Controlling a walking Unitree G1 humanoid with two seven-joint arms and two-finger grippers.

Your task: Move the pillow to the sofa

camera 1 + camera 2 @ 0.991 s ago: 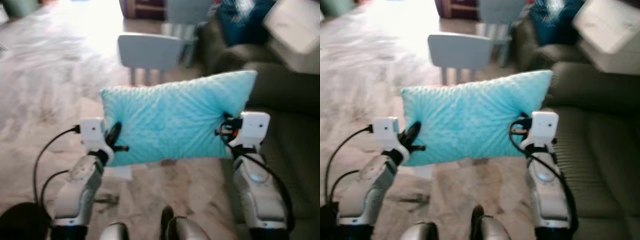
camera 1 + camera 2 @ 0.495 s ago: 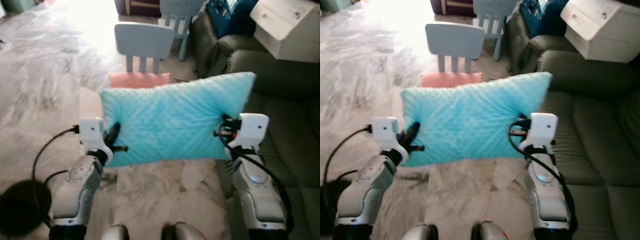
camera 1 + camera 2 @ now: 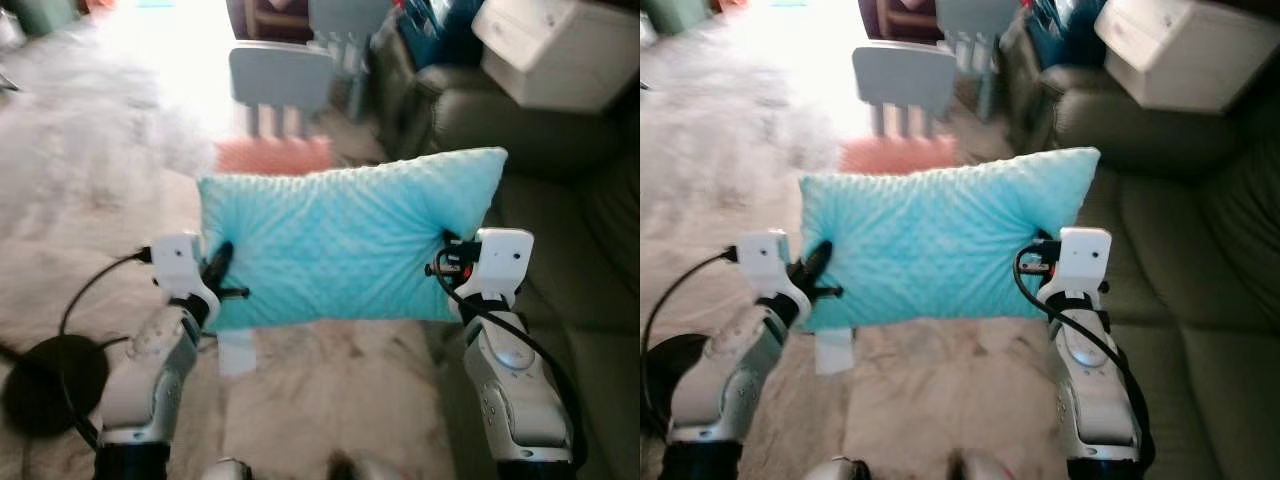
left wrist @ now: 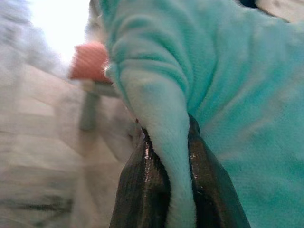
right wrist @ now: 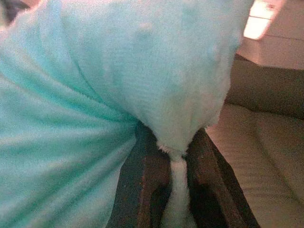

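Note:
A turquoise dotted pillow (image 3: 340, 245) hangs in the air in front of me, held lengthwise between both arms. My left gripper (image 3: 220, 275) is shut on its left edge, and the left wrist view shows a fold of pillow (image 4: 166, 142) pinched between the black fingers (image 4: 142, 190). My right gripper (image 3: 447, 258) is shut on the right edge, where the right wrist view shows the fabric (image 5: 175, 123) squeezed between its fingers (image 5: 147, 190). The dark olive sofa (image 3: 1180, 260) lies to my right, its seat just beyond the right arm.
A pale blue child's chair (image 3: 282, 80) stands ahead on the marbled floor, with a salmon cushion (image 3: 272, 155) on its seat. A white box (image 3: 560, 50) rests on the sofa's far end. A black round base (image 3: 45, 385) sits at lower left. A white scrap (image 3: 237, 352) lies on the floor.
The camera has shifted and blurred as I move; the sofa fills more of the right side. Both grippers still hold the pillow the same way.

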